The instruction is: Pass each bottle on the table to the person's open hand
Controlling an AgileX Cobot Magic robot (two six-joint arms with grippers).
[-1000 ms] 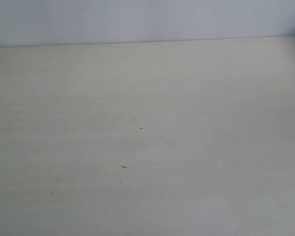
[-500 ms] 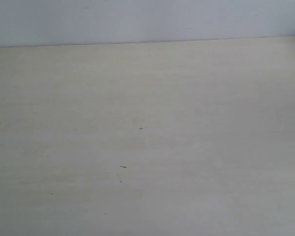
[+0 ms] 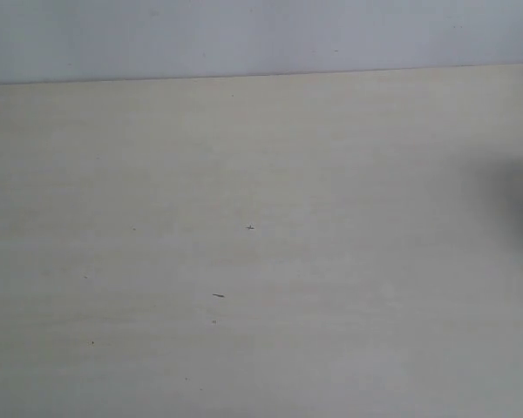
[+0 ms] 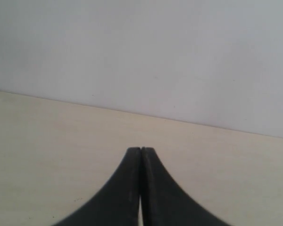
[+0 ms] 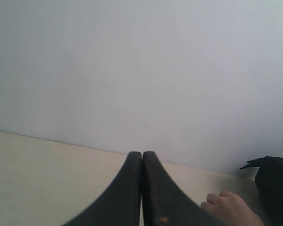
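No bottles show in any view. The pale cream table (image 3: 261, 261) fills the exterior view, and neither arm appears there. My left gripper (image 4: 140, 149) is shut with its black fingers pressed together and nothing between them, well above the table. My right gripper (image 5: 142, 153) is shut and empty as well. Beside the right gripper, a person's bare hand (image 5: 231, 207) rests at the table's far end with its fingers curled. A black sleeve (image 5: 276, 188) is behind it. Whether its palm is open cannot be told.
A plain pale grey-blue wall (image 3: 244, 35) rises behind the table's far edge. A few tiny dark specks (image 3: 218, 295) mark the tabletop. A soft dark shadow (image 3: 516, 187) lies at the right edge of the exterior view.
A dark blurred shadow has come in over the right edge of the table in the exterior view. Nothing else there differs.
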